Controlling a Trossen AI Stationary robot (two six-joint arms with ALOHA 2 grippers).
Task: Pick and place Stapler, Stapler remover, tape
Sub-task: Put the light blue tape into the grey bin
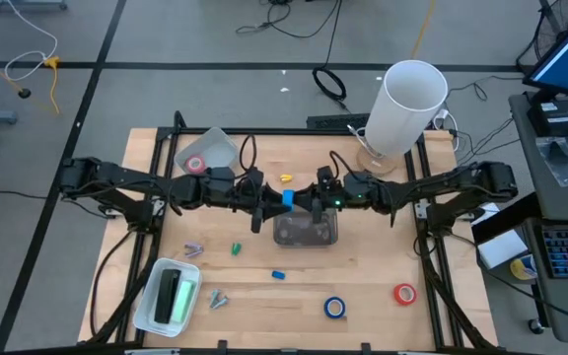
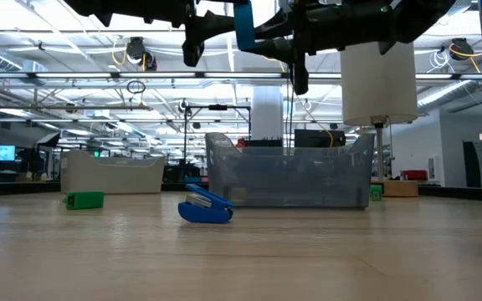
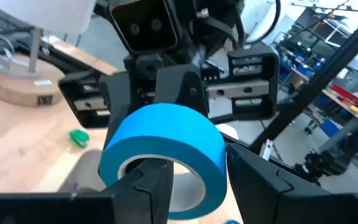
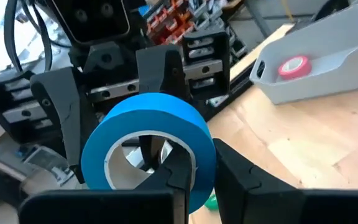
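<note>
I have the table [image 1: 294,296] in the high view, both arms meeting over its middle; just below them sits the clear bin [image 1: 306,231], and the grey tray [image 1: 215,150] at upper left holds a pink roll [image 1: 196,165]. A second blue roll [image 1: 335,308] and a red roll [image 1: 404,293] lie at lower right, well apart from the arms.

The blue tape [image 1: 288,198] hangs in the air between the two grippers, its ring on edge, hole facing along the line of the arms; the left gripper [image 1: 261,201] stands part open with its fingers [image 3: 157,186] around the band; the right gripper [image 1: 314,200] is closed with one finger [image 4: 179,171] through the hole, pinching the wall, as far as I can judge.

So both hands touch the roll, and the bin lies straight below; I'd release one side before lowering.
</note>
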